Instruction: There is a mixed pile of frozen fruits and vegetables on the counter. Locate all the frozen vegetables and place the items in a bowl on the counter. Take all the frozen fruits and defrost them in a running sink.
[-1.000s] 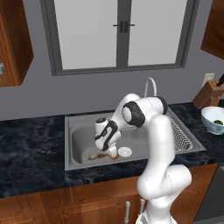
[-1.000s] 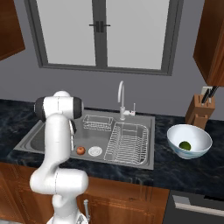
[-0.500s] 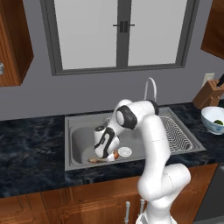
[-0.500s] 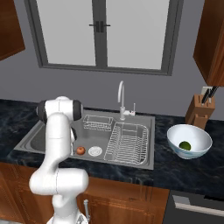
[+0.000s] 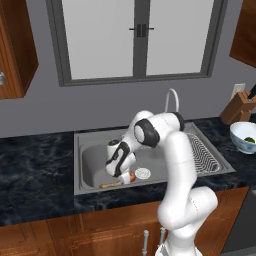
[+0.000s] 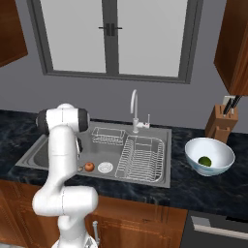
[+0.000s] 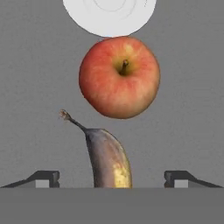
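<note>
My gripper point(image 7: 111, 179) is down inside the sink point(image 5: 92, 157), open, with both dark fingertips point(image 7: 46, 177) well clear of the fruit between them. The yellow-brown banana point(image 7: 107, 159) lies on the grey sink floor in that gap, touching neither finger. Just beyond its stem sits the red-orange apple point(image 7: 119, 76), and past that the white drain point(image 7: 109, 13). From the left base I see the gripper point(image 5: 120, 172) over the banana point(image 5: 110, 185), with the apple point(image 5: 131, 176) beside it. The white bowl point(image 6: 209, 156) on the black counter point(image 6: 193, 186) holds the green ball point(image 6: 205, 161).
A wire rack point(image 6: 140, 155) fills the sink's right half, and a smaller one point(image 6: 107, 135) sits at the back. The curved faucet point(image 6: 134, 109) rises behind the basin. A wooden knife block point(image 6: 220, 123) stands behind the bowl. My white arm point(image 6: 63, 145) leans over the basin's left side.
The hand has sunk lower and leftward into the basin. Its open jaws have come down around the banana, which still lies on the sink floor.
</note>
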Robot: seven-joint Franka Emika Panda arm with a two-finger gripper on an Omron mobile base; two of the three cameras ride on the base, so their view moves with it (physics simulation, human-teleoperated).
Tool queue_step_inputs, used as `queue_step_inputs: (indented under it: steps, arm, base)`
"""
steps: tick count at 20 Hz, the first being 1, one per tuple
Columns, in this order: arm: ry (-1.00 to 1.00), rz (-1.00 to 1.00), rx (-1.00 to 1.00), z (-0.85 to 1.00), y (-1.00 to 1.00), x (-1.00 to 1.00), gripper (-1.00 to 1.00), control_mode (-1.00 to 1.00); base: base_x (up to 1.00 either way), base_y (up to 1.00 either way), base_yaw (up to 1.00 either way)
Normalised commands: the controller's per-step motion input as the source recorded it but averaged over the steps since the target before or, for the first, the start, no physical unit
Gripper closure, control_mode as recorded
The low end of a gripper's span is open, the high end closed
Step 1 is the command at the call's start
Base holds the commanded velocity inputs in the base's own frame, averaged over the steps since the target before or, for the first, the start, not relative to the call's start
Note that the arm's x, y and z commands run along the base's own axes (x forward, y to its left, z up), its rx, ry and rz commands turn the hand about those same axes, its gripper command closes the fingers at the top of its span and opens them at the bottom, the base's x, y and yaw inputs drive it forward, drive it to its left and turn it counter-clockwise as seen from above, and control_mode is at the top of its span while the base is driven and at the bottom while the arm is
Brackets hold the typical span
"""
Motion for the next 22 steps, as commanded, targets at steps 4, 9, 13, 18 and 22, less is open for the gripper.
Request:
queue_step_inputs:
  steps: [4,9,13,18,22]
  arm:
    - [0.0,0.0,0.11,1.0,0.0,0.0,-1.0,-1.0]
    - [0.0,0.0,0.09,1.0,0.01,-0.06,-1.0,-1.0]
    - [0.09,0.11,0.0,1.0,0.13,-0.08,-1.0,-1.0]
    - [0.22,0.43,-0.1,0.95,0.39,-0.04,-1.0,-1.0]
    - [0.03,0.7,-0.11,0.48,0.06,-0.08,-1.0,-1.0]
  base:
    - [0.0,0.0,0.0]
    - [0.0,0.0,0.0]
    - [0.0,0.0,0.0]
    - [0.0,0.0,0.0]
    - [0.0,0.0,0.0]
